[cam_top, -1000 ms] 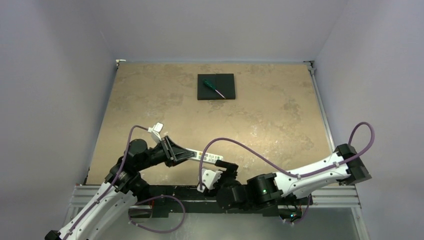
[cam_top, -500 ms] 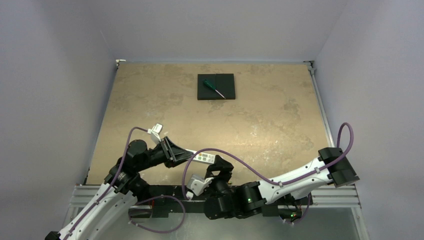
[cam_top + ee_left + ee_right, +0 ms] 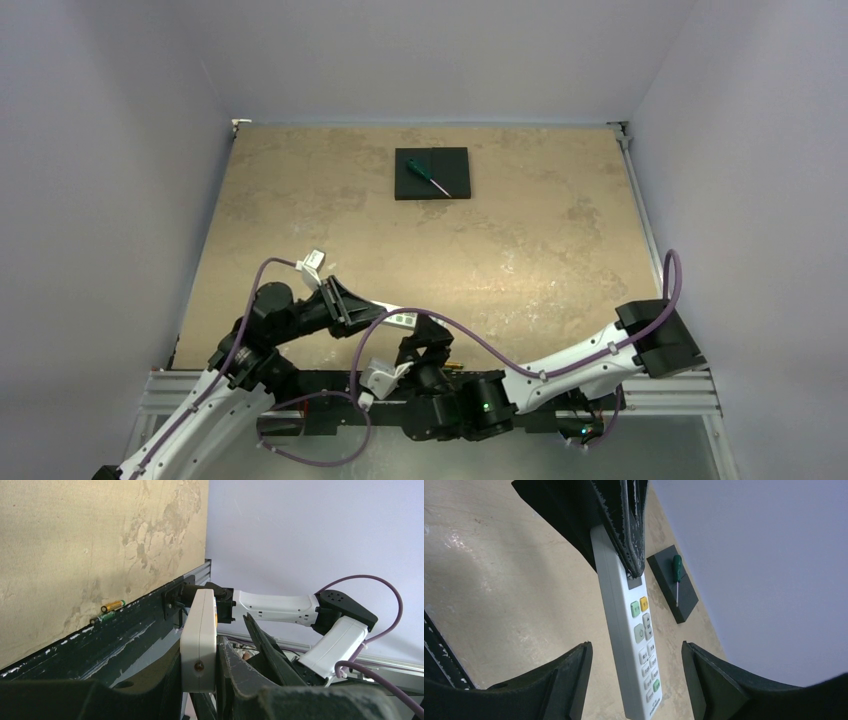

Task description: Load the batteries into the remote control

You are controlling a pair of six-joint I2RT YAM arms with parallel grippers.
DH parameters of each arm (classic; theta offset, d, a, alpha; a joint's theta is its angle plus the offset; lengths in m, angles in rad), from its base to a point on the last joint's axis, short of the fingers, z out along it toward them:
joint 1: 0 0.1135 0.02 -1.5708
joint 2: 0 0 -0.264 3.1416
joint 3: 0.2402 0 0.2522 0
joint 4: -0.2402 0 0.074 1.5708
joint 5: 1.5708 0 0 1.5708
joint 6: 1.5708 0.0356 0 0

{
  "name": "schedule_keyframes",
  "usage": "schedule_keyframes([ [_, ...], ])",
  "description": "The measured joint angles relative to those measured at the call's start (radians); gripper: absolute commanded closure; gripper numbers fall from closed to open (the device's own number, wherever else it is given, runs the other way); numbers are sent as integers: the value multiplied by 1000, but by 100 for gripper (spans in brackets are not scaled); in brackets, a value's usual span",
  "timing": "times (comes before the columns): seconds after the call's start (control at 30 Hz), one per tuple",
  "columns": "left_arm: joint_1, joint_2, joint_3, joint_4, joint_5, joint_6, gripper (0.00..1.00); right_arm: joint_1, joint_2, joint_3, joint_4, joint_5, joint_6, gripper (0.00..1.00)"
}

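The white remote control (image 3: 403, 318) is held above the near table edge by my left gripper (image 3: 345, 305), which is shut on its display end. In the left wrist view the remote (image 3: 200, 630) stands on edge between the jaws. My right gripper (image 3: 635, 647) is open, with its jaws on either side of the remote's button end (image 3: 634, 630) and not touching it. Two batteries (image 3: 112, 605) lie side by side on the table at its near edge.
A green-handled screwdriver (image 3: 428, 178) lies on a black square pad (image 3: 455, 170) at the far middle of the table; both also show in the right wrist view (image 3: 677, 572). The dark metal rail (image 3: 125, 625) runs along the near edge.
My right arm has swung left and its open gripper has come around the remote's free end. My left gripper has kept hold of the remote in about the same place.
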Motion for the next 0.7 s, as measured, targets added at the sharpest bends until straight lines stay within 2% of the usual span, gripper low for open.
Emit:
schedule_keyframes([
  [0.33, 0, -25, 0, -1, 9, -15, 100, -28, 10, -49, 148, 30, -109, 36],
  [0.47, 0, -31, 0, 1, 10, -20, 100, -42, 17, -52, 189, 32, -139, 52],
  [0.6, 2, -34, 0, 7, 8, -24, 100, -45, 33, -64, 218, 27, -161, 76],
  [0.7, 3, -34, 0, 4, 2, -30, 100, -44, 42, -67, 224, 24, -188, 88],
])
